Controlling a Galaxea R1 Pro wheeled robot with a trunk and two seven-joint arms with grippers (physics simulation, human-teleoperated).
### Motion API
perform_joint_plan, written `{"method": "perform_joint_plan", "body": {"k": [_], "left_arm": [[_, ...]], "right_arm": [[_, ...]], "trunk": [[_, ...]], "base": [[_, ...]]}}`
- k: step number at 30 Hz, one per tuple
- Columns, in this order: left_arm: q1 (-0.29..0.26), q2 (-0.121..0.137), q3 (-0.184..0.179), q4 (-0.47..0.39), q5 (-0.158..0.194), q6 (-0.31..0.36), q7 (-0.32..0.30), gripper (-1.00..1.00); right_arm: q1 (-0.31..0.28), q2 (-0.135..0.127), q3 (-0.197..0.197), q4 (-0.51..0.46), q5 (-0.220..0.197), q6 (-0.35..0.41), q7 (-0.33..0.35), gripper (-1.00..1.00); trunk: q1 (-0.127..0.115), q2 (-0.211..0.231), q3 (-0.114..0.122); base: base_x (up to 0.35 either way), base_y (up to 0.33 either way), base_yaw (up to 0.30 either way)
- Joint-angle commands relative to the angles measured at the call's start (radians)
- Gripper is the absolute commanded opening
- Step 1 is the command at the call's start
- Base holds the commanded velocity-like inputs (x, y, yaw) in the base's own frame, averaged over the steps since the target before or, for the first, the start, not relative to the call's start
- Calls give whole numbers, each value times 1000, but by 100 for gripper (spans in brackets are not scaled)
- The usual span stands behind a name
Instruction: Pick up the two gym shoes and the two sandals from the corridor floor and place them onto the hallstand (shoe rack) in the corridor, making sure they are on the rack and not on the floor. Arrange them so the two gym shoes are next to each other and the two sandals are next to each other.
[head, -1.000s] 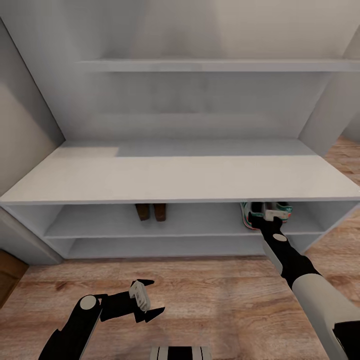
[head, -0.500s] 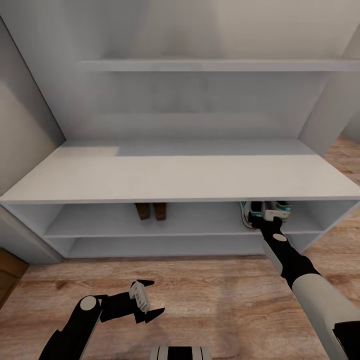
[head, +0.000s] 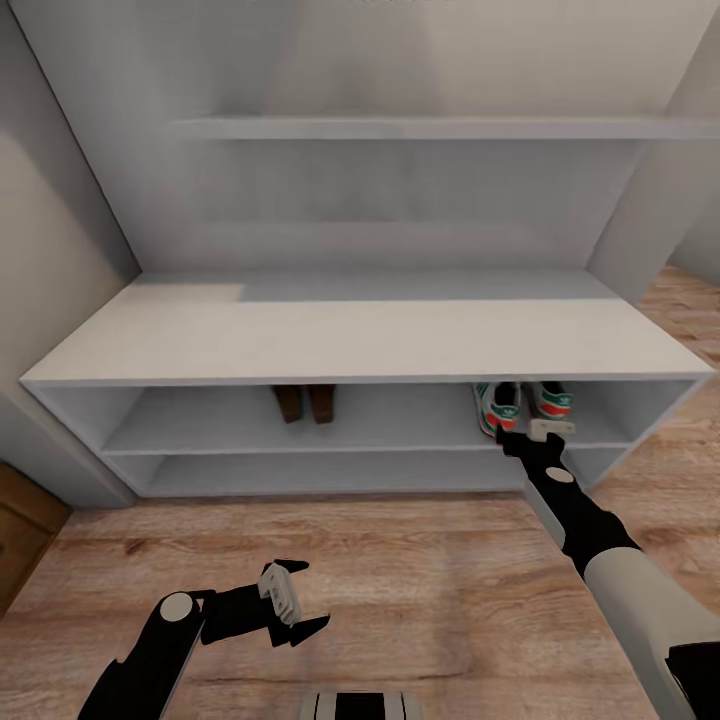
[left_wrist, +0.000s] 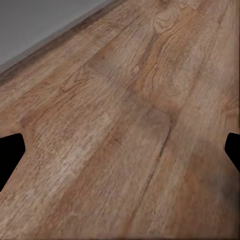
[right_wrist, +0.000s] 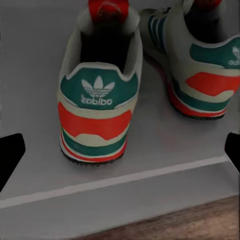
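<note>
Corridor floor (head: 420, 580): wood-grain planks in front of the unit. Hallstand (head: 360, 340): low grey unit with a flat top and 2 open shelf compartments. Thin wall shelf (head: 420, 128) above it. 2 gym shoes (head: 522, 405): side by side, upright, heels outward, at the right end of the upper compartment; the right wrist view shows their green and red heels (right_wrist: 97, 117) resting on the shelf board. 2 sandals (head: 305, 402): side by side near the middle of the same compartment. Right gripper (head: 535, 432): just before the gym shoes, fingers spread wide, holding nothing. Left gripper (head: 298, 600): low over the floor, fingers wide, empty.
</note>
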Motion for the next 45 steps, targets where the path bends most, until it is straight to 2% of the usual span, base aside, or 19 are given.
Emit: {"method": "perform_joint_plan", "body": {"k": [1,34,45], "left_arm": [[0,0,0,0,0,0,0,100],[0,-1,-1,0,1,-6,-1,100],[0,-2,-1,-1,3,-9,0,100]], "right_arm": [[0,0,0,0,0,0,0,100],[2,0,1,-8,0,0,0,100],[11,-1,5,-57,0,2,10,100]], "trunk": [[0,0,0],[0,0,0],[0,0,0]], "base": [[-137,0,0],[-30,0,0],[-9,0,0]]}}
